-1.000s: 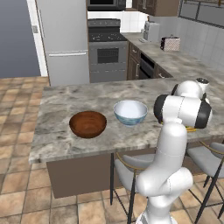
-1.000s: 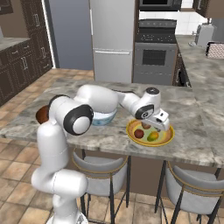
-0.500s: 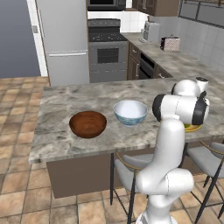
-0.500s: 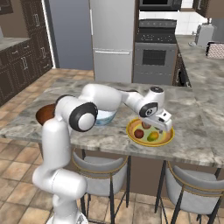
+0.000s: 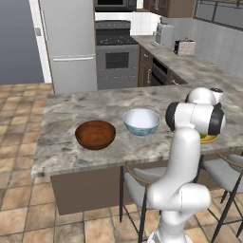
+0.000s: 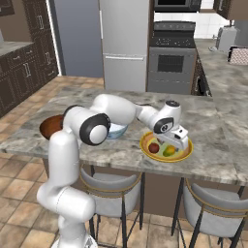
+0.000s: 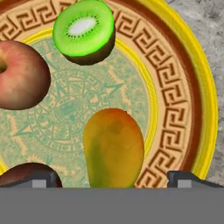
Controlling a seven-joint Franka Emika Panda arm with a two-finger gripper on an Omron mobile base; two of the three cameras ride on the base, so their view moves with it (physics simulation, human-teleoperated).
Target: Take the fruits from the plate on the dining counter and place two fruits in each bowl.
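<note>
My gripper (image 7: pixel 116 180) is open and hangs low over the yellow plate (image 7: pixel 192 87), its two tips on either side of the yellow fruit (image 7: pixel 113 146). On the same plate lie the bright green fruit (image 7: pixel 84 30), the reddish-peach fruit (image 7: pixel 19 74) and the dark red fruit (image 7: pixel 24 173). From the right base view the gripper (image 6: pixel 175 143) sits over the plate (image 6: pixel 145 144) on the dining counter (image 6: pixel 213 160). The brown bowl (image 5: pixel 95 134) and the white bowl (image 5: pixel 141 121) stand to the left on the counter (image 5: pixel 61 142), both with nothing in them.
Grey stools (image 6: pixel 213 203) (image 5: pixel 137 182) are tucked under the counter's near edge. A fridge (image 5: pixel 71 42) and stove (image 5: pixel 116 54) stand beyond the far side. The rear worktop (image 5: pixel 190 66) carries a toaster and a small box.
The gripper has dropped closer to the plate and shifted slightly right over the fruits. Bowls, plate and fruits have not moved.
</note>
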